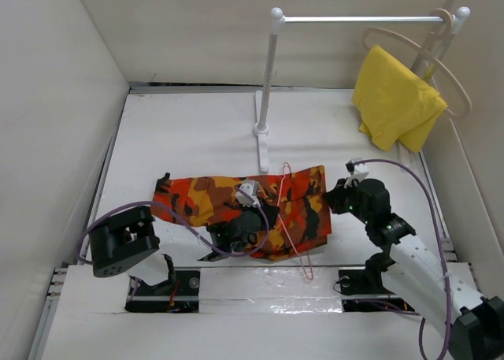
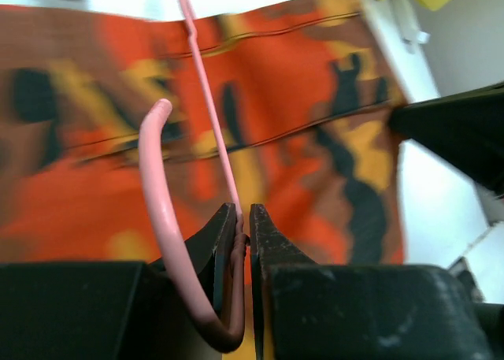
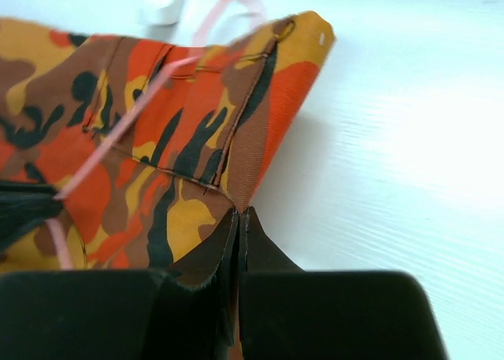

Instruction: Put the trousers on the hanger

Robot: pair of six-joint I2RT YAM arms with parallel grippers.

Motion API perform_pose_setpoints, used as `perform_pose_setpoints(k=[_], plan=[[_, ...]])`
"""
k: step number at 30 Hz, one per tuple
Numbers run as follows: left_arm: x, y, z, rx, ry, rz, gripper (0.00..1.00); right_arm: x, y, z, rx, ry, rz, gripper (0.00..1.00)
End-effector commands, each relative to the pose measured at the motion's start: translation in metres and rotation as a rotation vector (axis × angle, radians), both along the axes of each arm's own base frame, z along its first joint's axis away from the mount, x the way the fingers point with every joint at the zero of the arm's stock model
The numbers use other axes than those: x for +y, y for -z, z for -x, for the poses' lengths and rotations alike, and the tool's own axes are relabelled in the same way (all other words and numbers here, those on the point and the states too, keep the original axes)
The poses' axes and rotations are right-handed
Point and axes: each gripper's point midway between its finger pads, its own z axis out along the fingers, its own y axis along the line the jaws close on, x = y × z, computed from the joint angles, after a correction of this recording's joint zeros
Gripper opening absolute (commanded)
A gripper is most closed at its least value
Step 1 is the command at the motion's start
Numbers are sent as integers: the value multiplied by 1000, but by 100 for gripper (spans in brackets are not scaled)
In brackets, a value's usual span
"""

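The camouflage trousers (image 1: 197, 198) lie across the middle of the table with their right end held up off it. The thin pink hanger (image 1: 298, 234) lies over their right part. My left gripper (image 1: 252, 218) rests over the trousers. In the left wrist view it (image 2: 242, 224) is shut on the hanger's wire just below the curved hook (image 2: 157, 179), with the trousers (image 2: 315, 139) underneath. My right gripper (image 1: 328, 194) is at the trousers' right edge. The right wrist view shows it (image 3: 239, 217) shut on the fabric edge of the trousers (image 3: 173, 139), with the hanger wire (image 3: 142, 108) lying across the cloth beyond.
A white clothes rack (image 1: 268, 84) stands at the back centre, its base (image 3: 165, 1) just beyond the trousers. A yellow cloth (image 1: 394, 96) hangs on a beige wooden hanger (image 1: 453, 76) at the rail's right end. White walls enclose the table on three sides.
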Motion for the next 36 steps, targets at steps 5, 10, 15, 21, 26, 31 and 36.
perform_pose_setpoints(k=[5, 10, 15, 21, 26, 31, 36], plan=[[77, 32, 0, -19, -127, -271, 0, -56, -43, -21, -133, 175, 52, 0], [103, 23, -8, -38, -163, -291, 0, -85, -52, -36, -160, 270, 58, 0], [115, 12, -10, -43, -145, -314, 0, -115, -49, -55, -160, 347, 14, 0], [105, -24, -13, -111, -92, -290, 0, -100, -38, -67, -147, 257, -62, 0], [82, -43, -15, -129, -51, -223, 0, -95, -20, -64, -112, 234, -79, 0], [62, -62, -20, -151, -34, -146, 0, -101, -18, -57, -109, 265, -52, 0], [46, -89, -17, -182, -16, -57, 0, -99, -19, -54, -116, 254, -54, 19]])
